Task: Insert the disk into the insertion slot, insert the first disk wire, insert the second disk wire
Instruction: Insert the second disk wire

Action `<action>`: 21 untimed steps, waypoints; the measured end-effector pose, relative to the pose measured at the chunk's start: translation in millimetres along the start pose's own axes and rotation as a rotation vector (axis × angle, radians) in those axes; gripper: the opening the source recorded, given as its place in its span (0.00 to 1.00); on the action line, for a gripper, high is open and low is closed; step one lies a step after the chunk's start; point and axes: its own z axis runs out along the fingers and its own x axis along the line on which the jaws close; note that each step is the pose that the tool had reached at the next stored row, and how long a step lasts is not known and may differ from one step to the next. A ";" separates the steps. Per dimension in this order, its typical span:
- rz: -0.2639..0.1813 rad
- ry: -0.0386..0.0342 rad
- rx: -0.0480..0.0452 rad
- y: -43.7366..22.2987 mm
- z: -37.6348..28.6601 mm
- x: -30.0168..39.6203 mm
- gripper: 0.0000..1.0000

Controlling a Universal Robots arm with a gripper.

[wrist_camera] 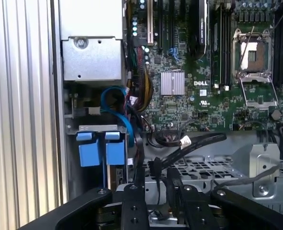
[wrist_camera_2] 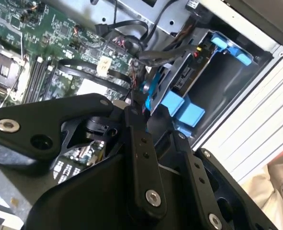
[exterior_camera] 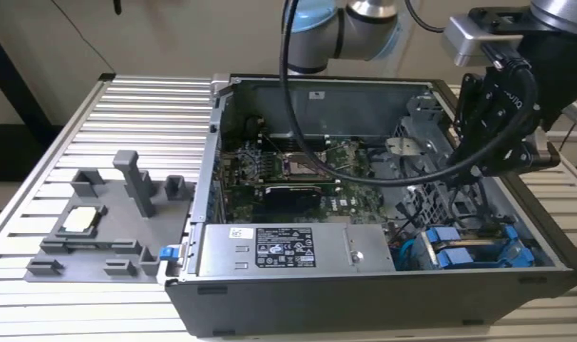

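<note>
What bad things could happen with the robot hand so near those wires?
1. The gripper hangs close to the loose black cables lying across the motherboard. It might snag one and tug it.
2. The disk, with its blue tabs, sits near the gripper. A sideways bump could knock it crooked.

A robotics lab or test bench is indicated. At the centre of the exterior view an opened computer case [exterior_camera: 365, 306] is laid on a table [exterior_camera: 137, 107] of ribbed aluminium profiles, with its motherboard [exterior_camera: 298, 171] exposed. At the exterior view's left a grey fixture plate [exterior_camera: 112, 214] with upright blocks is set on the same table. A robot arm [exterior_camera: 360, 28] is seen at the upper edge, before a plain wall [exterior_camera: 174, 35].
</note>
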 end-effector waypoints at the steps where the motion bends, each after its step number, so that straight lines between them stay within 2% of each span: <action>1: 0.000 0.0048 0.0013 2.4 0.5 -1.9 0.33; 2: 0.000 0.0114 0.0025 4.9 1.1 -3.7 0.33; 4: 0.000 0.0310 0.0046 10.0 1.8 -5.8 0.33; 6: -0.001 0.0551 0.0054 13.6 2.1 -6.7 0.33; 7: -0.003 0.0699 0.0057 14.8 2.2 -7.1 0.33; 9: -0.009 0.0939 0.0063 16.2 2.6 -7.8 0.33; 12: -0.035 0.1233 0.0069 16.6 3.2 -8.2 0.33; 13: -0.045 0.1309 0.0074 16.6 3.5 -8.4 0.33; 14: -0.052 0.1370 0.0088 16.9 4.1 -8.8 0.33; 16: -0.055 0.1413 0.0186 18.5 5.8 -9.9 0.33; 21: -0.057 0.1449 0.0532 22.9 11.0 -17.2 0.33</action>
